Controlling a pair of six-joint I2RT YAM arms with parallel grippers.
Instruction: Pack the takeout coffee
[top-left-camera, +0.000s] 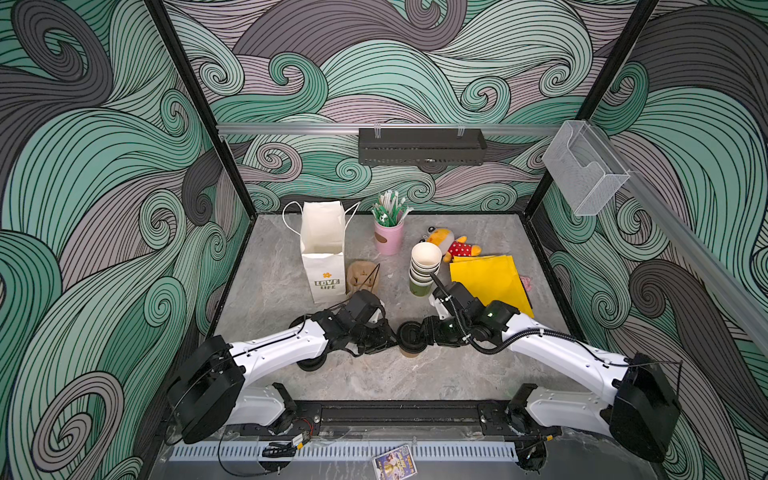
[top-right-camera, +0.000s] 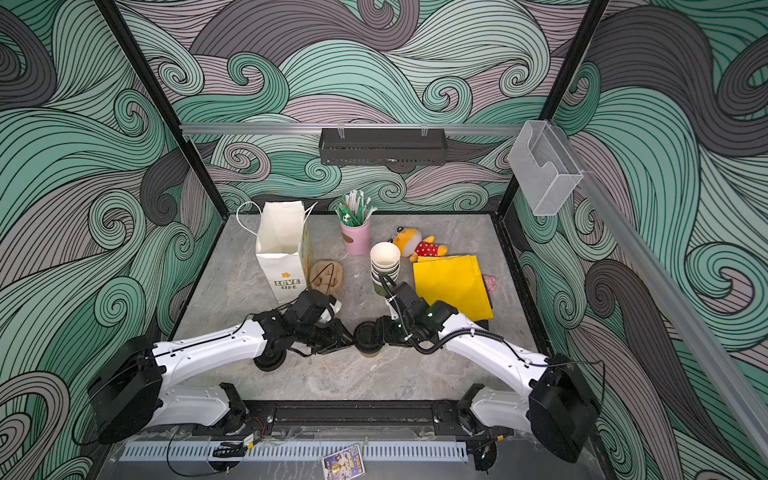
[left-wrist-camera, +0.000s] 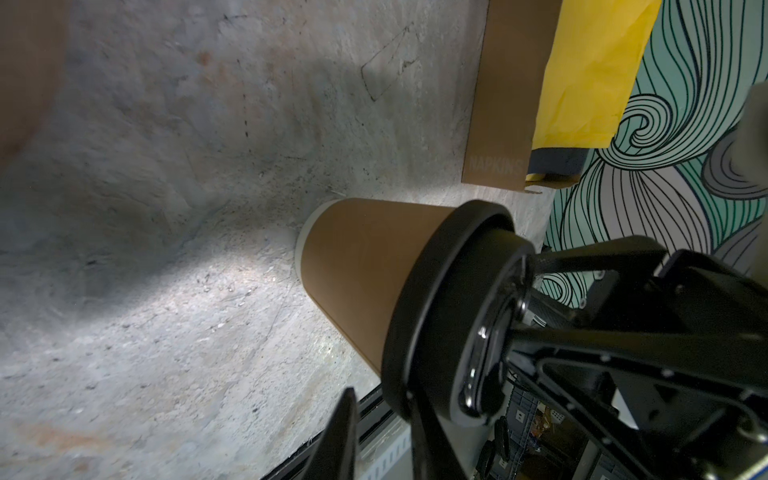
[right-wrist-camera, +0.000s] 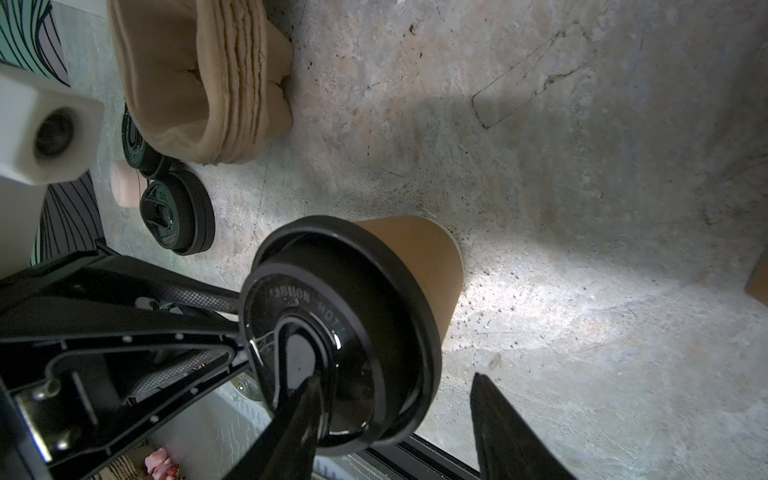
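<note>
In both top views we see the brown cup upright on the table, near the front edge at the middle, with the black lid on top. The left gripper reaches the lid from the left and the right gripper from the right. From up here we cannot tell how the jaws stand. Further back are a white paper bag standing open, pulp carriers just beside it, a pink straw holder, a stack of lidless cups, a plush toy and yellow napkins. The loose black lids sit partly under the left arm.

Left wrist view: brown cup standing on the table, lid seated on it. For the left gripper we see one finger near the cup's wall; the other is hard to separate from the lid's dark rim. The gap is narrow, and we cannot tell whether it pinches the rim. The right gripper has its two fingers apart, one over the lid's middle and the other out past the rim. The napkin box with yellow napkins lies beyond the cup.

Right wrist view: brown cup, lid marked HOT. The right gripper has its jaws apart, one finger over the lid's middle and the other out past the rim, clamped on nothing. The left gripper has its fingers close together, tips at the lid's edge; gripping or only touching, we cannot tell. The loose black lids and pulp carriers lie off to the side of the cup
</note>
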